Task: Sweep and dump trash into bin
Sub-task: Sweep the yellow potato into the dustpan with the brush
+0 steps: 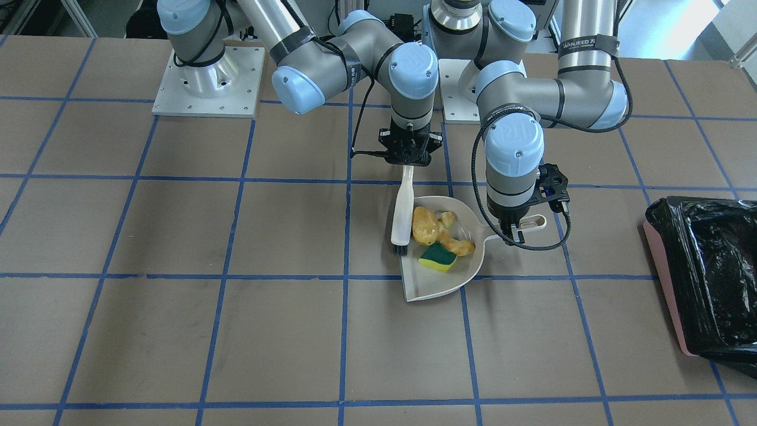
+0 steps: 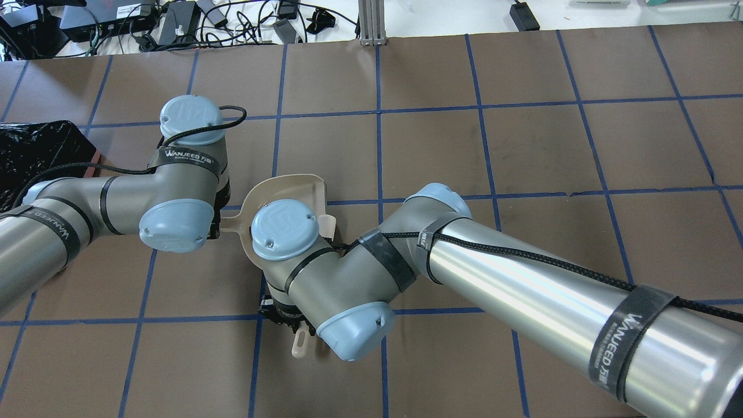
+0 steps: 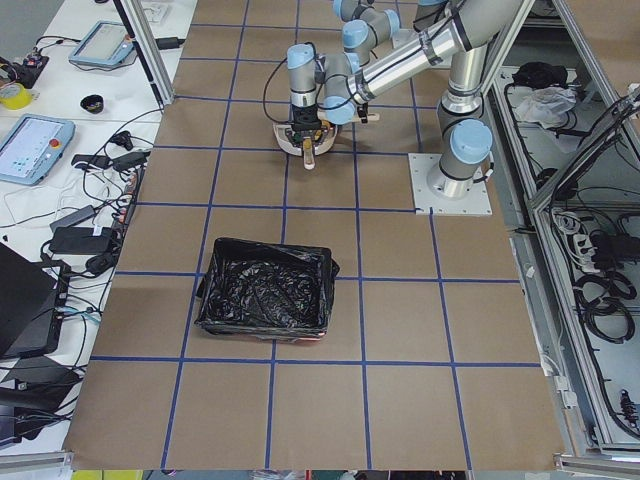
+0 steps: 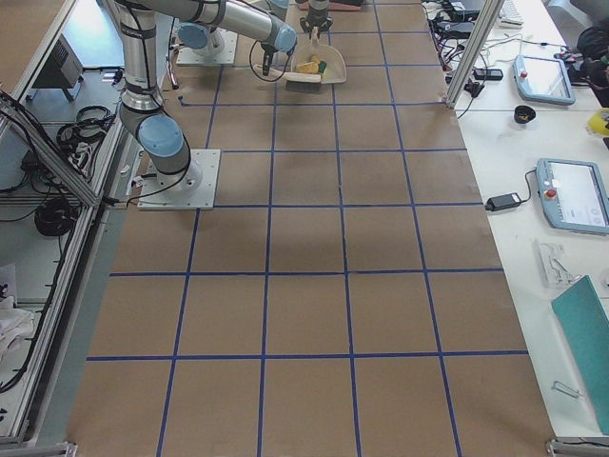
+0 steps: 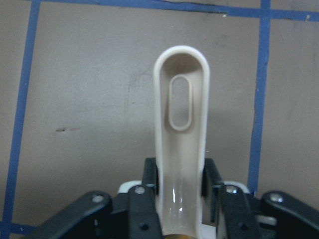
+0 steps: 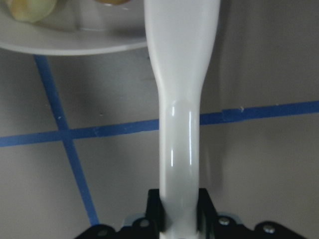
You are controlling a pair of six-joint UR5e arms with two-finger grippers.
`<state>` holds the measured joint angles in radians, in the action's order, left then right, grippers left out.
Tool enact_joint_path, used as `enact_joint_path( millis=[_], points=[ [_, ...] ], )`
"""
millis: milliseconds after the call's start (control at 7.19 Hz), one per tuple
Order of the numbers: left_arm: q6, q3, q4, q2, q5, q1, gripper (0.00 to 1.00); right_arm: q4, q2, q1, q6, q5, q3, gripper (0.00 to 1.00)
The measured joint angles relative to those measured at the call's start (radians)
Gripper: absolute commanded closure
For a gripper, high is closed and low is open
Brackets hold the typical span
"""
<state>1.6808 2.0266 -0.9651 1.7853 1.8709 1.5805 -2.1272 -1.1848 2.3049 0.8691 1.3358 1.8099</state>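
The trash lies inside the beige dustpan [image 1: 440,289]: a golden-brown roll [image 1: 424,225], a tan croissant piece [image 1: 455,238] and a green-and-yellow sponge piece [image 1: 438,257]. My left gripper [image 1: 516,228] is shut on the dustpan's handle [image 5: 181,109], and the pan rests on the table. My right gripper [image 1: 408,161] is shut on a white brush [image 1: 403,207], whose dark bristles [image 1: 399,248] stand at the pan's edge next to the roll. The bin [image 1: 707,272], pinkish with a black bag, stands apart on my left side.
The bin also shows in the overhead view [image 2: 35,154] and the exterior left view [image 3: 265,290]. Both arms crowd over the dustpan [image 2: 290,184] in the overhead view and hide the trash there. Brown table with blue tape grid all round.
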Motion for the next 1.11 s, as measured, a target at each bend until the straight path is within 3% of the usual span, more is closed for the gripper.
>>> enact_joint_path(
  millis=[556,1113],
  points=[
    [-0.130,-0.028,0.005,0.001,-0.152,0.007,1.00,0.037,0.052,0.026,0.075,-0.047,-0.132,1.00],
    [-0.240,-0.034,-0.003,-0.002,-0.224,-0.026,1.00,0.229,0.022,0.023,-0.013,0.098,-0.143,1.00]
  ],
)
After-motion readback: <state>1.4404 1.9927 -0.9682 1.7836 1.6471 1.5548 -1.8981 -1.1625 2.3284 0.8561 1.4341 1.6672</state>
